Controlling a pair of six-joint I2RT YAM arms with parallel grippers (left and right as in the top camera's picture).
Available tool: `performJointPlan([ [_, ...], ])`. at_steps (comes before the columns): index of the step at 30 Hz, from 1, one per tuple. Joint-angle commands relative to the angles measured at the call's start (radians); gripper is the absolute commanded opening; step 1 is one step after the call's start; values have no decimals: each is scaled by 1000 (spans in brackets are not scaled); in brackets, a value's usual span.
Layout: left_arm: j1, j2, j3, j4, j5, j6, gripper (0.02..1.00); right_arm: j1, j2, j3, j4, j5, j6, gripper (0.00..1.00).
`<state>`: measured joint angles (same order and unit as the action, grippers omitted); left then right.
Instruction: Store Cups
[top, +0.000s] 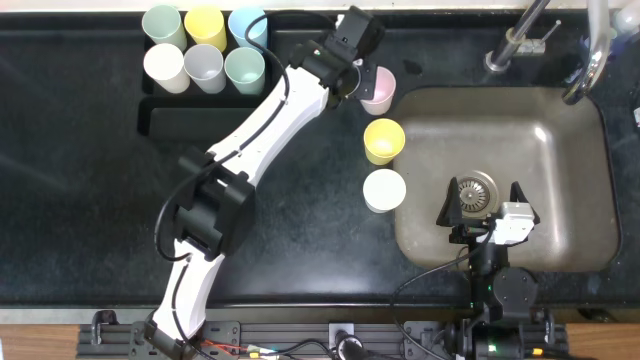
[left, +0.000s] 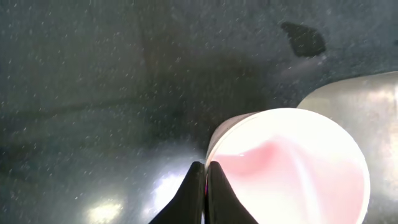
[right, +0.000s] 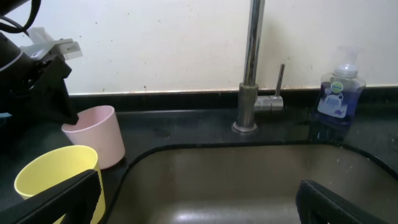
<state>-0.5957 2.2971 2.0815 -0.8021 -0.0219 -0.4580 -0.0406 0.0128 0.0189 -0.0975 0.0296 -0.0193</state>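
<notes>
Pink cup (top: 378, 90) stands on the counter just beside the sink's (top: 560, 140) back-left corner, with the left gripper (left: 203, 177) pinched shut on its rim wall. So thin a bite (one wall only) could let it swing or slip on lifting, tumbling into the sink or knocking the yellow cup (top: 384, 140) beside it. The right gripper (top: 483, 205) is held spread apart above the sink.
</notes>
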Motion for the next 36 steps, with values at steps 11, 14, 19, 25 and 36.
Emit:
performJointPlan([
  [11,43,-74,239,-259,-13,-50,34,-3,-9,-10,8,-6,-3,998],
  [14,101,-188,239,-446,-26,-211,34,-3,-9,-10,8,-7,-3,998],
  [19,178,-382,219,-728,-188,-395,36,-3,-9,-10,8,-6,-3,998],
  [25,307,-673,24,-867,-320,-519,36,-3,-9,-10,8,-7,-3,998],
  [36,749,-1036,-736,-215,38,-344,38,-3,-9,-10,8,-7,-3,996],
])
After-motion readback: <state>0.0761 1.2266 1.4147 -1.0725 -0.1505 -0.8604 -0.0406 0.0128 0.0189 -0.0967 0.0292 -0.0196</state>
